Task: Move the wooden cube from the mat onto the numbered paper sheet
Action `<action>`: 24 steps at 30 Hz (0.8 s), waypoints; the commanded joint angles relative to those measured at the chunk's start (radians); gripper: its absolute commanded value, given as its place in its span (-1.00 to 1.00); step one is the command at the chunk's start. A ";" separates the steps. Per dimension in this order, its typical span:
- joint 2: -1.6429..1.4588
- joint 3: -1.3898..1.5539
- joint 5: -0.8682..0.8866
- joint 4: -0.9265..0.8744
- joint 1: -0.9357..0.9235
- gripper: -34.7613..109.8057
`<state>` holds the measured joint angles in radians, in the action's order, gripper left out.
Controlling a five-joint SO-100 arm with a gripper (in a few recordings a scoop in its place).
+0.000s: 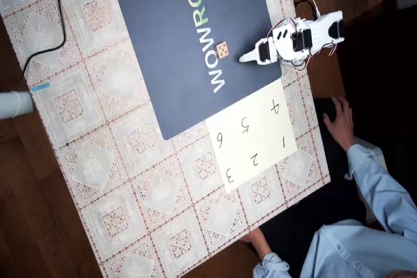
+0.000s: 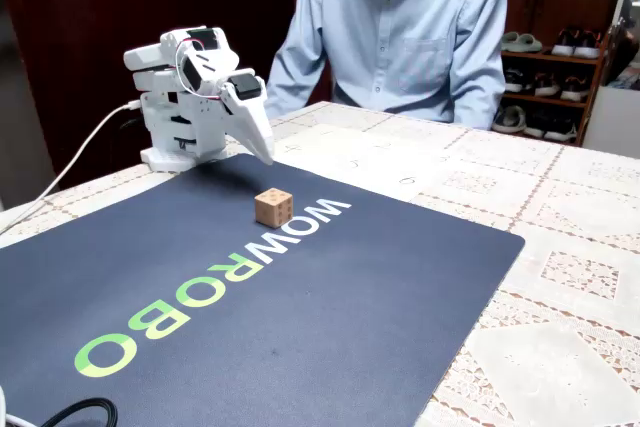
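Note:
The wooden cube [image 1: 222,49] [image 2: 273,207], small, light brown and dotted, rests on the navy mat [image 1: 163,63] [image 2: 330,317] beside the white W of the lettering. My white arm is folded low at the mat's edge. Its gripper [image 1: 246,58] [image 2: 265,152] points down toward the mat, shut and holding nothing, a short gap away from the cube. The numbered paper sheet [image 1: 251,136] [image 2: 380,162] lies on the lace tablecloth against the mat's corner, with nothing on it.
A person in a light blue shirt [image 2: 400,27] sits behind the table, one hand [image 1: 339,120] resting near the table edge by the sheet. A black cable [image 1: 55,24] crosses the tablecloth, and another cable [image 2: 70,412] lies on the mat's near corner.

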<state>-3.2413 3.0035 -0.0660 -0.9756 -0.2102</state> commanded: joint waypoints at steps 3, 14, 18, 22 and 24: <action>-0.014 0.000 0.046 0.184 0.156 -0.52; -0.014 0.000 0.052 0.184 0.153 -0.52; -0.014 0.000 0.054 0.184 0.152 -0.52; -0.014 0.000 0.061 0.184 0.147 -0.52; -0.014 0.000 0.064 0.184 0.146 -0.52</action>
<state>-3.2413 3.0035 -0.0077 -0.8007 -0.0537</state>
